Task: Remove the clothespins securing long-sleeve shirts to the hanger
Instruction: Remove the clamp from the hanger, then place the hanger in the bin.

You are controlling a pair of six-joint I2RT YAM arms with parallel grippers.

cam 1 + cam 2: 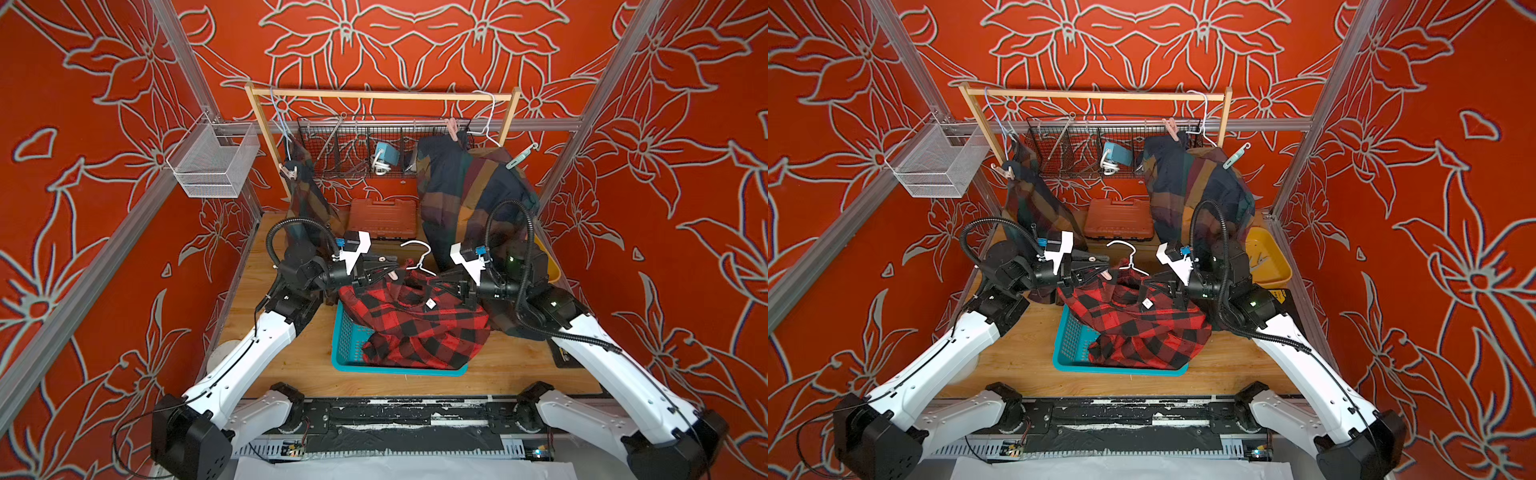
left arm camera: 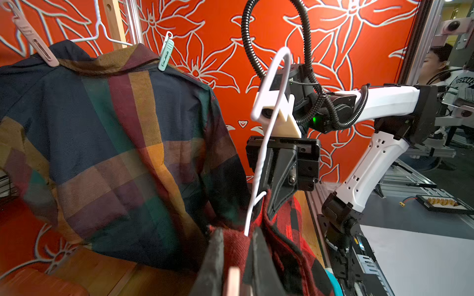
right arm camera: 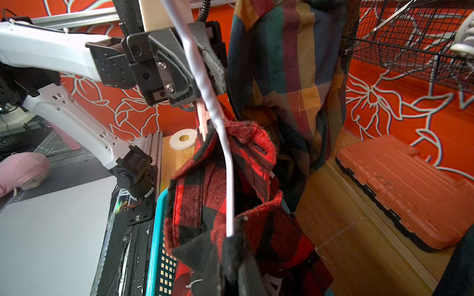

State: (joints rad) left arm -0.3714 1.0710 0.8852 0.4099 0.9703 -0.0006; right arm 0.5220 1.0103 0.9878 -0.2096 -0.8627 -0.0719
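Left fingers (image 2: 213,261) tight on pink clothespin (image 2: 233,279), right fingers (image 2: 280,176) tight on red-and-black shirt (image 1: 415,328), collar label (image 1: 430,304) illegible

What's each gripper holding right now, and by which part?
Left gripper pinches the pink clothespin by its free end; right gripper clamps the red-and-black shirt at its shoulder.
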